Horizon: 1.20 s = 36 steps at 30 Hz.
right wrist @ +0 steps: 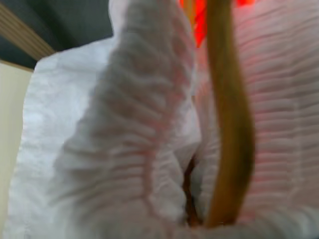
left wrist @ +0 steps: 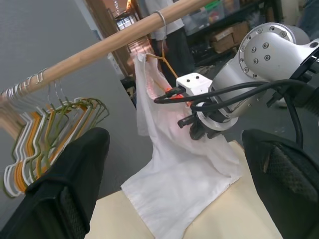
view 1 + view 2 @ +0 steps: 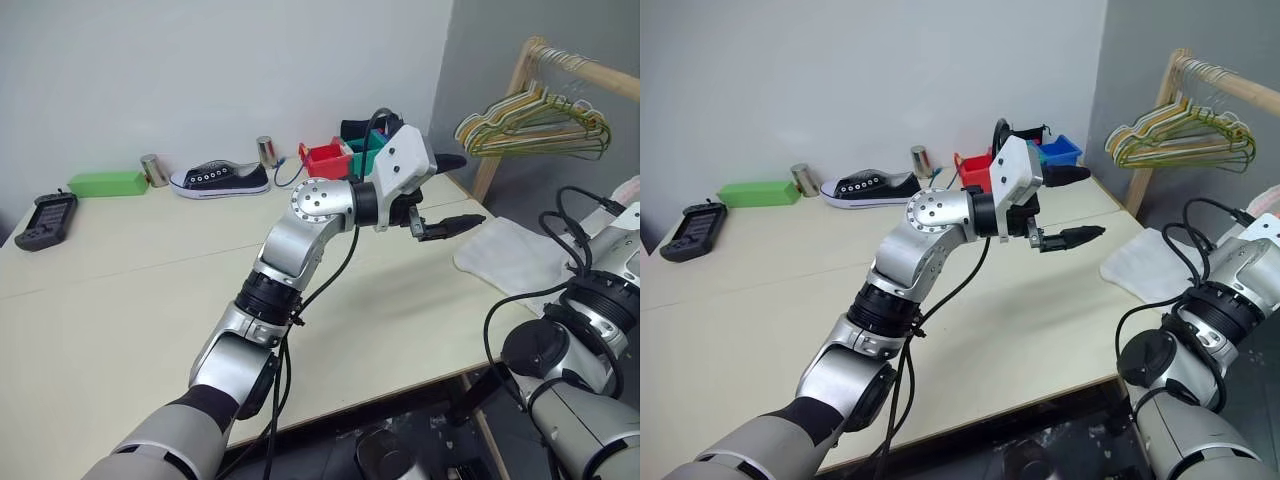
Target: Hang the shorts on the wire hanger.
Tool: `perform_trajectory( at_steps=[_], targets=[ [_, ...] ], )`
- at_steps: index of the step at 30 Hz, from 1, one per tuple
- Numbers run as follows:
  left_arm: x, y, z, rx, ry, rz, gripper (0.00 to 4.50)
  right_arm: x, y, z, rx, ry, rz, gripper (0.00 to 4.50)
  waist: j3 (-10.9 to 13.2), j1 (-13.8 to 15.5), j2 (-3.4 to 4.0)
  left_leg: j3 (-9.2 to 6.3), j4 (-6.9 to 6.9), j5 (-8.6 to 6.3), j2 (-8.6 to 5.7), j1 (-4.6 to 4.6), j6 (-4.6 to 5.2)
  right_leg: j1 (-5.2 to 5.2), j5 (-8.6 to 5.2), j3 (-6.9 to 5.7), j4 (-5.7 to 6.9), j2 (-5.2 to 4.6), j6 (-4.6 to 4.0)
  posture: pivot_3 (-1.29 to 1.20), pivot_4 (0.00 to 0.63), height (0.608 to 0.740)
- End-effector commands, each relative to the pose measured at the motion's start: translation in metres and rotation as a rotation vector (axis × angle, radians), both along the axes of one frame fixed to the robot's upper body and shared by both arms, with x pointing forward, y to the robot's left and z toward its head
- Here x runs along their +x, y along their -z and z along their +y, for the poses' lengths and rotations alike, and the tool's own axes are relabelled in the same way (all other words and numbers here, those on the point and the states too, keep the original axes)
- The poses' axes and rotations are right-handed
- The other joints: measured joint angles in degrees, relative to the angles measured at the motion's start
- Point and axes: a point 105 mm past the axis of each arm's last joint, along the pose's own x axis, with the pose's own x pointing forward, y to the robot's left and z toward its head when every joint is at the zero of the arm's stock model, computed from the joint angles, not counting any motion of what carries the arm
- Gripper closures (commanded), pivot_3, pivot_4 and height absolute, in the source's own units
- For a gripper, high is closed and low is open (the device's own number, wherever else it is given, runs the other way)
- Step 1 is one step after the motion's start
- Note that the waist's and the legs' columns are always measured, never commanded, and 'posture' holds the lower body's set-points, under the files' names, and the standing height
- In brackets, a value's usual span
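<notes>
Hanging from the wooden rail (image 2: pixel 99 47) by its hook, the wire hanger (image 2: pixel 162 52) carries the shorts (image 2: pixel 174 169), whose gathered waistband is bunched up at the hanger just below the rail while the rest of the white cloth trails down from there onto the corner of the cream table (image 3: pixel 150 300). Up close, the tan wire runs between ruffled folds of the waistband, with the orange-red drawstring (image 1: pixel 199 15) glowing behind it. Beside the hanging cloth, under the rail, sits the right gripper (image 2: pixel 199 130); whether its fingers are apart or together cannot be told. Away from the rail, over the table, the left gripper (image 3: pixel 445 195) hangs with its black fingers spread wide and nothing between them. Farther along the rail hangs a bunch of green, yellow and white hangers (image 3: pixel 535 125).
</notes>
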Motion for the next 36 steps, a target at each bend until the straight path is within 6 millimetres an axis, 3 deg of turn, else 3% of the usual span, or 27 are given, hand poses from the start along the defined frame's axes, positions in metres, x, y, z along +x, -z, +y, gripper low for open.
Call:
perform_trajectory(
  at_steps=[1,7,13,20,25,29,32,34,36],
  targets=[
    [-0.003,-0.011,0.004,-0.026,-0.010,-0.040,0.00,-0.001,-0.020,-0.008,-0.067,0.028,-0.044,2.85,0.0,0.1,0.00,0.00,0.00,0.00,0.00,0.00,0.00,0.00,0.00,0.00,0.00,0.00,0.00,-0.38,0.000,0.740],
    [0.000,-0.012,0.006,-0.028,-0.019,-0.042,0.00,-0.004,-0.034,-0.008,-0.148,0.037,-0.048,1.49,0.0,0.7,0.00,0.02,-0.03,0.00,0.01,0.00,0.00,-0.03,-0.01,0.02,0.00,0.00,0.00,-0.39,0.000,0.740],
    [0.007,-0.012,0.016,-0.022,-0.052,-0.035,0.00,-0.013,-0.071,0.006,-0.335,0.040,-0.085,0.05,0.0,1.0,0.01,0.01,-0.09,0.00,0.00,0.00,0.00,-0.07,-0.01,0.05,-0.01,0.00,-0.01,-0.39,0.000,0.740],
    [0.019,-0.002,0.044,-0.008,-0.165,-0.007,0.00,-0.023,-0.103,0.053,-0.451,-0.019,-0.143,0.05,0.0,1.1,0.06,-0.16,-0.21,0.00,0.04,0.04,-0.01,-0.14,-0.02,0.08,-0.01,0.01,-0.03,-0.37,0.000,0.740],
    [0.027,0.015,0.090,-0.016,-0.381,0.082,0.00,-0.013,-0.114,0.103,-0.576,-0.238,-0.221,0.05,0.0,1.4,0.08,-0.50,-0.23,0.00,0.02,0.03,-0.01,-0.16,-0.02,0.06,0.00,0.03,-0.02,-0.34,0.003,0.740],
    [0.026,0.031,0.131,-0.084,-0.601,0.163,0.00,0.007,-0.104,0.153,-0.663,-0.523,-0.325,0.05,0.0,3.1,0.05,-0.69,-0.25,0.00,0.03,0.02,0.00,-0.14,-0.02,-0.02,0.00,0.11,-0.03,-0.29,0.005,0.740],
    [0.021,0.059,0.164,-0.106,-0.804,0.229,0.00,0.016,-0.075,0.187,-0.636,-0.739,-0.376,0.05,-0.1,4.7,0.01,-0.85,-0.25,-0.01,0.02,-0.03,-0.01,-0.14,-0.02,-0.06,-0.02,0.14,-0.02,-0.25,0.002,0.740],
    [0.014,0.081,0.183,-0.114,-0.935,0.270,0.00,0.018,-0.059,0.197,-0.695,-0.820,-0.386,0.05,-0.1,6.1,-0.05,-0.98,-0.26,-0.01,0.03,-0.09,-0.01,-0.13,-0.03,-0.16,-0.04,0.18,-0.04,-0.23,0.001,0.740],
    [0.004,0.102,0.197,-0.131,-1.036,0.331,0.00,0.018,-0.039,0.190,-0.754,-0.797,-0.349,0.05,-0.1,8.0,-0.10,-1.05,-0.26,-0.01,0.02,-0.17,-0.02,-0.16,-0.03,-0.22,-0.09,0.16,-0.05,-0.22,0.000,0.740]
  ],
)
